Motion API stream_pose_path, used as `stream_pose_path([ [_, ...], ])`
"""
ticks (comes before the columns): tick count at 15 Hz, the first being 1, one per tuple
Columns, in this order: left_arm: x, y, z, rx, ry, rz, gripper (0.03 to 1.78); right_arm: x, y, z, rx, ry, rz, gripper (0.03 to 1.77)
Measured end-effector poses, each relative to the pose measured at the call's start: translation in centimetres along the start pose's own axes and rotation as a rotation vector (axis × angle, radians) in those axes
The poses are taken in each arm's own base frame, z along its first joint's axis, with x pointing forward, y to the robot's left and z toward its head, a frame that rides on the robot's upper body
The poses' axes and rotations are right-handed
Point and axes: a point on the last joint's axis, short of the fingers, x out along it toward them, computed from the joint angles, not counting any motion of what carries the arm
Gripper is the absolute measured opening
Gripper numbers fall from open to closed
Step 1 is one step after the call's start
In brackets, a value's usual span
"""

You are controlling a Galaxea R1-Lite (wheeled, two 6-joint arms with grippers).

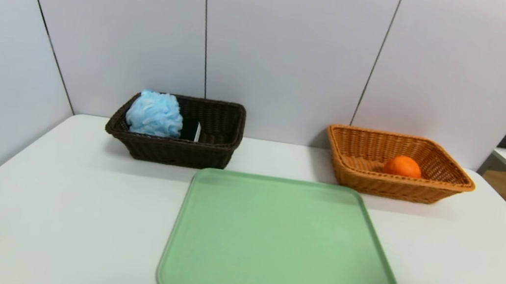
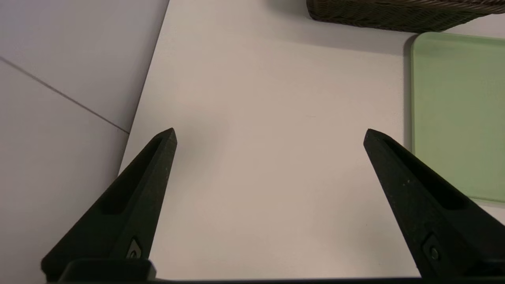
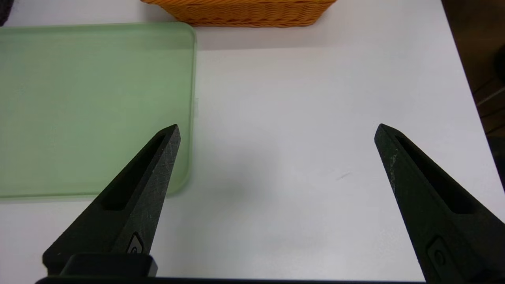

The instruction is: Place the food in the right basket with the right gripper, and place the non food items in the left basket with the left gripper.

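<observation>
Near the bench's far edge, the orange (image 1: pixel 403 166) sits in the tan basket (image 1: pixel 405 189) and the pouf (image 1: pixel 156 114) and slab (image 1: pixel 190 131) in the dark basket (image 1: pixel 177 152), so I judge sorting finished, my left gripper (image 2: pixel 270 134) above the bench's near left and right gripper (image 3: pixel 279 128) near right, both jaws spread, empty.

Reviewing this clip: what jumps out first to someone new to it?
The pale green tray, bare in the middle of the white table. Behind it, the vivid orange fruit sits in the orange-tan basket on the right, while the fluffy light-blue pouf fills the left part of the dark brown basket on the left.
</observation>
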Motion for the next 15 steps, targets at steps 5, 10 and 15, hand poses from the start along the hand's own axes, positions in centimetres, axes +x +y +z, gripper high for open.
stream_pose_path([
  [5, -2.5, 1.5, -5.1, -0.081, -0.102, -0.012, 1.69, -2.5, -1.0, -3.0, 0.031, -0.029, -0.053, 1.7],
  [10, -4.3, 2.0, -9.9, -0.116, -0.191, -0.034, 1.69, -4.6, -1.3, -4.6, 0.026, -0.098, -0.076, 1.7],
  [15, -5.5, 2.4, -13.1, -0.057, -0.251, -0.033, 1.69, -6.7, -1.5, -7.6, 0.029, -0.19, -0.094, 1.7],
])
